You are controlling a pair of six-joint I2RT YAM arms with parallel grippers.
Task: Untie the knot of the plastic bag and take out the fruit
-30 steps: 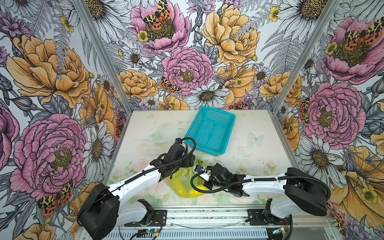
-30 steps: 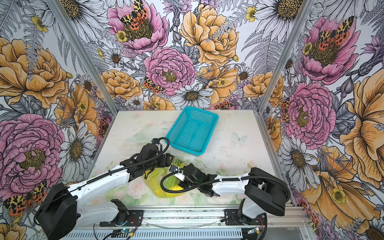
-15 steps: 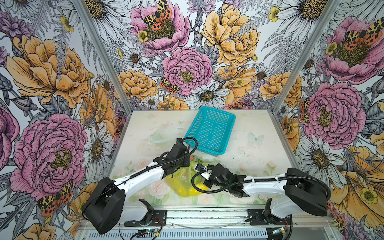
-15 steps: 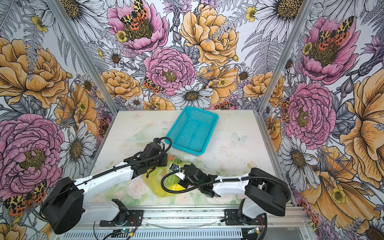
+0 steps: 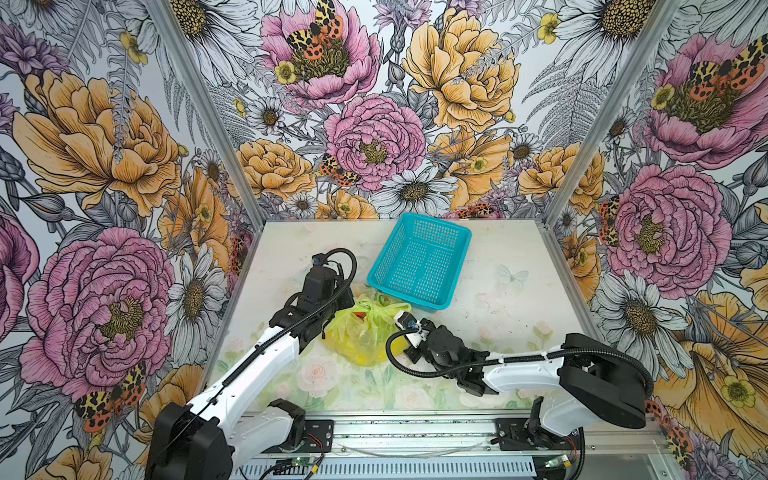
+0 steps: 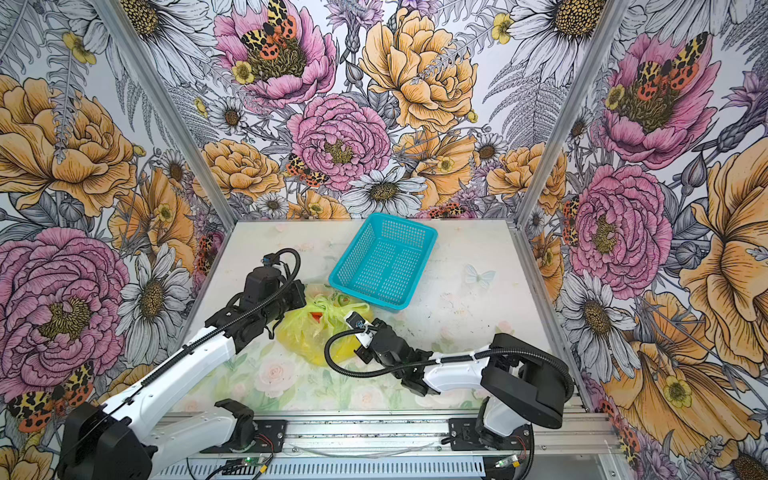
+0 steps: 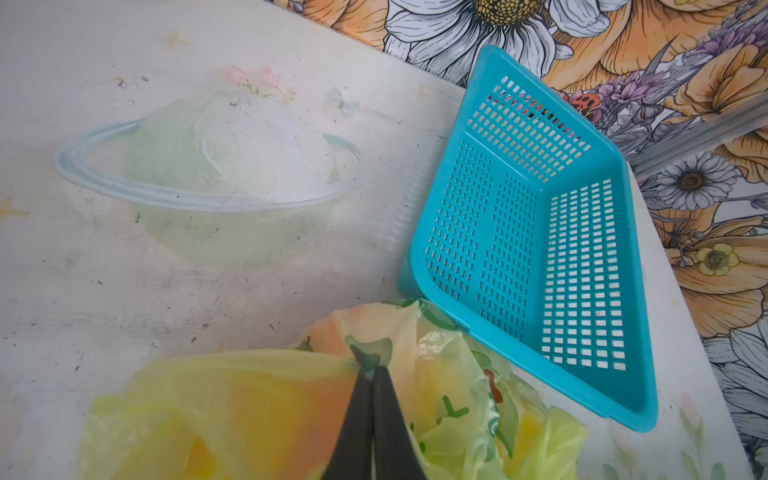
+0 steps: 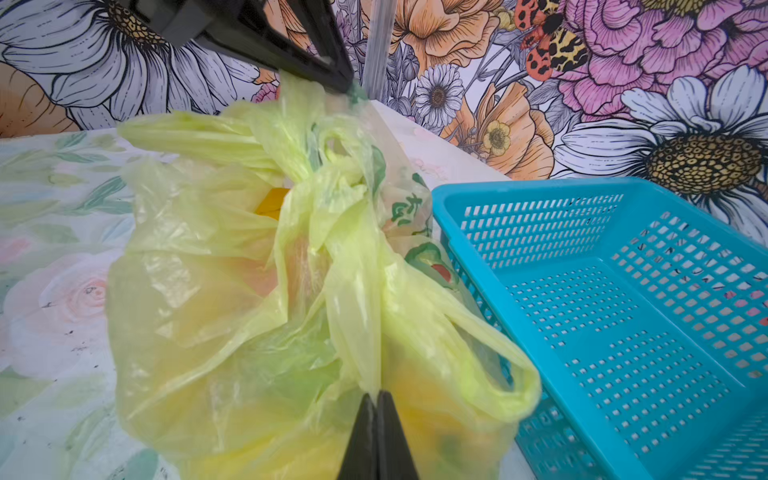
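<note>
Early days — left gripper (image 7: 372, 376) and right gripper (image 8: 377, 401) are both pinched shut on plastic bag (image 8: 232, 316) film, knot (image 8: 328, 178) between them looks tied — fruit (image 8: 272, 203) all inside.

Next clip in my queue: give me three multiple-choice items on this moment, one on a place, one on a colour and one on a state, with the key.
1. The plastic bag lies:
A) on the table beside the basket
B) inside the basket
C) on the front rail

2. The basket is:
A) red
B) teal
C) white

3. The fingers of the left gripper are:
A) wide open
B) shut on the basket's rim
C) shut on the bag's film

Key:
1 A: both top views show it on the tabletop by the basket's near corner.
2 B: it looks teal in every view.
3 C: the left wrist view shows film pinched between closed fingers.
</note>
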